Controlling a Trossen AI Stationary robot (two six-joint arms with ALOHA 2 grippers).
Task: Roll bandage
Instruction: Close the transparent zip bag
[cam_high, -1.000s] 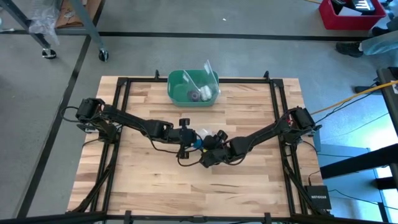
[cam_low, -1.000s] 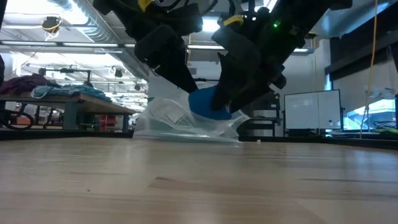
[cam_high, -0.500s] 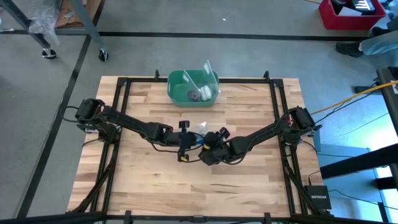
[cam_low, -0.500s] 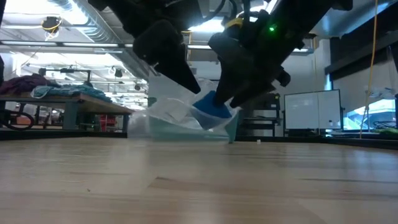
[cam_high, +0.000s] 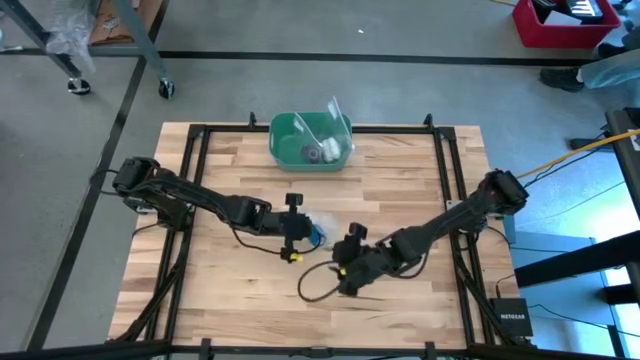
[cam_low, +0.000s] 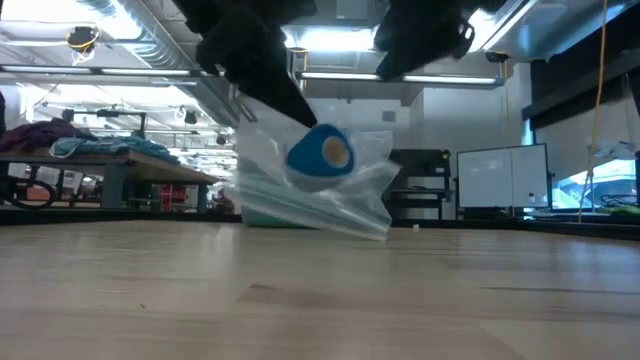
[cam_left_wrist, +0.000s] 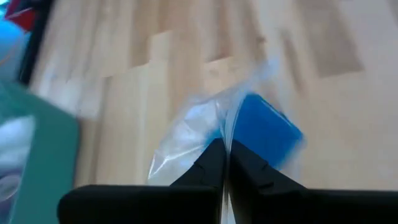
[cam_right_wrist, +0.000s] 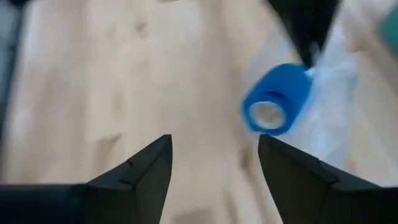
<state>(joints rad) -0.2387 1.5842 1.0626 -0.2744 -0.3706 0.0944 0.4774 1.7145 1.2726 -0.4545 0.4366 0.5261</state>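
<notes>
The left gripper (cam_left_wrist: 222, 163) pinches a clear plastic bag (cam_low: 345, 195) holding the rolled bandage (cam_low: 320, 156) above the desk (cam_high: 400, 310); the right gripper (cam_right_wrist: 213, 163) – fingers spread – hovers nearby.

The near half of the wooden surface (cam_high: 240, 290) lies bare, with open room to pass. At mid-surface the left pincer (cam_high: 293, 236) hangs pinched on a clear plastic bag (cam_low: 340, 195) holding the blue bandage (cam_low: 320, 156), blocking that spot. The right pincer (cam_high: 347, 272) stands spread nearby. A green bin (cam_high: 310, 140) occupies the far edge.
</notes>
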